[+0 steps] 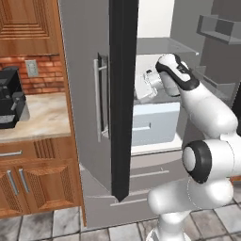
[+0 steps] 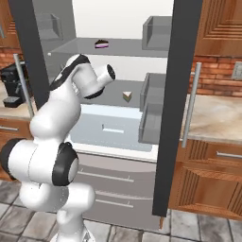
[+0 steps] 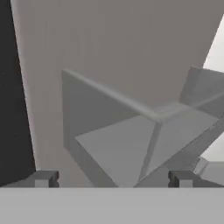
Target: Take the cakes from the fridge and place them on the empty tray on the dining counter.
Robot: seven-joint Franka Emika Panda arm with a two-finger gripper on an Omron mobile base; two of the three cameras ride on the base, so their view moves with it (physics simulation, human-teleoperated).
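- The fridge (image 2: 118,113) is seen standing open in the middle of both base views, its doors swung out to either side, presumably so that the shelves can be reached.
- The arm is extended into the open compartment; in the hand view the gripper (image 3: 113,178) is shown with its two dark fingertips set wide apart at the bottom of the frame and nothing held between them.
- A grey door bin (image 3: 131,144) is faced by the hand camera, so the gripper is judged not yet to be aimed at a cake.
- The dark chocolate slice (image 2: 101,44) is placed on the upper shelf, in the upper middle of the right base view.
- The pale slice (image 2: 127,96) is placed on the lower shelf, just right of the wrist, above the pale drawer (image 2: 111,127).
- Both cakes are untouched; the wide opening is judged suited to an approach around a wedge.
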